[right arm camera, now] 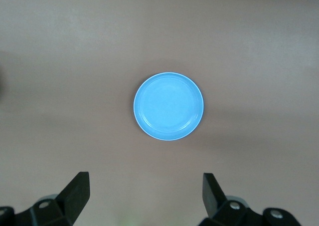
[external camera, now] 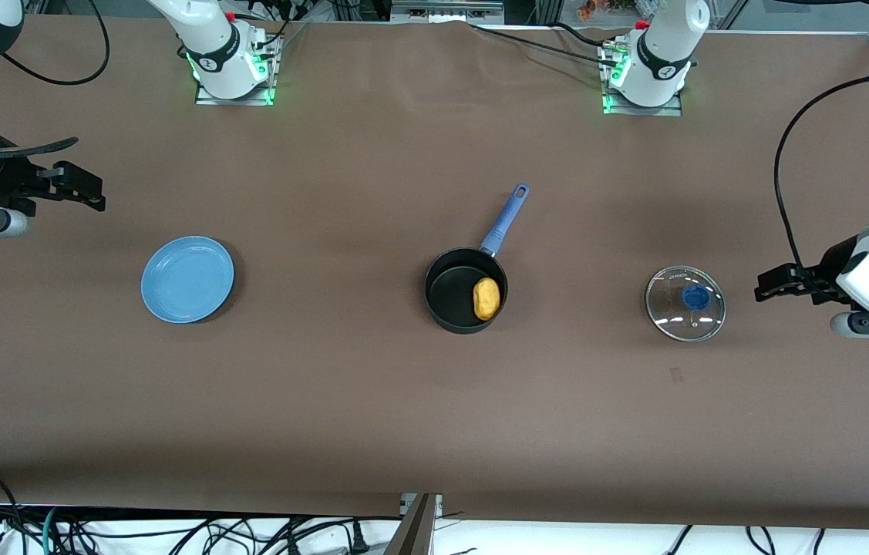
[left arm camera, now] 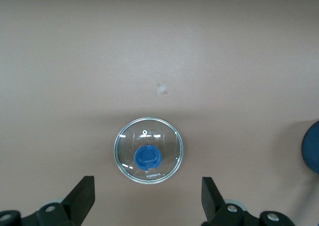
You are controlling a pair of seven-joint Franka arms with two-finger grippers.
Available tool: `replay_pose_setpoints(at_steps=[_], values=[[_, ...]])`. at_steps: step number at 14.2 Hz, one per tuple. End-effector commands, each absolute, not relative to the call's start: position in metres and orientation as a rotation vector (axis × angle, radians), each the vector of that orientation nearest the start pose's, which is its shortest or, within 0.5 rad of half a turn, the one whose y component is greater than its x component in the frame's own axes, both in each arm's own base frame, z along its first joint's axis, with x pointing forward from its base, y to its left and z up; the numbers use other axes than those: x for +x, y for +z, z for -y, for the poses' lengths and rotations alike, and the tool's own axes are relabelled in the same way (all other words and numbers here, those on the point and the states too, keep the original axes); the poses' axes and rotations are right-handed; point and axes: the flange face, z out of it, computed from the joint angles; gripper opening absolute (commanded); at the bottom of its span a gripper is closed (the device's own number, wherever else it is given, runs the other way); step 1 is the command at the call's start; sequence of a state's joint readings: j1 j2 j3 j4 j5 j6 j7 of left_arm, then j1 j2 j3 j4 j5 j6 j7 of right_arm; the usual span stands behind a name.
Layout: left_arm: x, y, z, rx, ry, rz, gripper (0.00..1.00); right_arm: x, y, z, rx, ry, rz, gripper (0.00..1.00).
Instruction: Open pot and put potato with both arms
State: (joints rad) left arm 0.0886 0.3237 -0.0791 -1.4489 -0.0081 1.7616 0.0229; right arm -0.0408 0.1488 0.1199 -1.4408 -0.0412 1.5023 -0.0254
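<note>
The black pot stands uncovered at the middle of the table, its slate-blue handle pointing toward the robots' bases. The yellow potato lies inside it. The glass lid with its blue knob rests flat on the table toward the left arm's end. My left gripper hangs open and empty in the air beside the lid, its fingertips clear of it. My right gripper is open and empty, raised at the right arm's end of the table.
A light-blue plate lies empty on the brown table toward the right arm's end, also in the right wrist view as the plate. Cables run along the table's edges.
</note>
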Motion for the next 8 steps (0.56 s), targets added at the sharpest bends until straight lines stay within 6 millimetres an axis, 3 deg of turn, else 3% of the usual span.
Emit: replay_pose_setpoints(at_steps=[1, 8], values=[[0.6627, 0.5148, 0.0109, -3.124, 0.015, -0.023, 0.94, 0.5887, 0.5951, -0.0368, -3.142, 0.145, 0.186, 1.0], [0.6619, 0.5201, 0.0164, -3.128, 0.002, -0.038, 1.0, 0.5887, 0.5951, -0.037, -3.141, 0.145, 0.186, 1.0]])
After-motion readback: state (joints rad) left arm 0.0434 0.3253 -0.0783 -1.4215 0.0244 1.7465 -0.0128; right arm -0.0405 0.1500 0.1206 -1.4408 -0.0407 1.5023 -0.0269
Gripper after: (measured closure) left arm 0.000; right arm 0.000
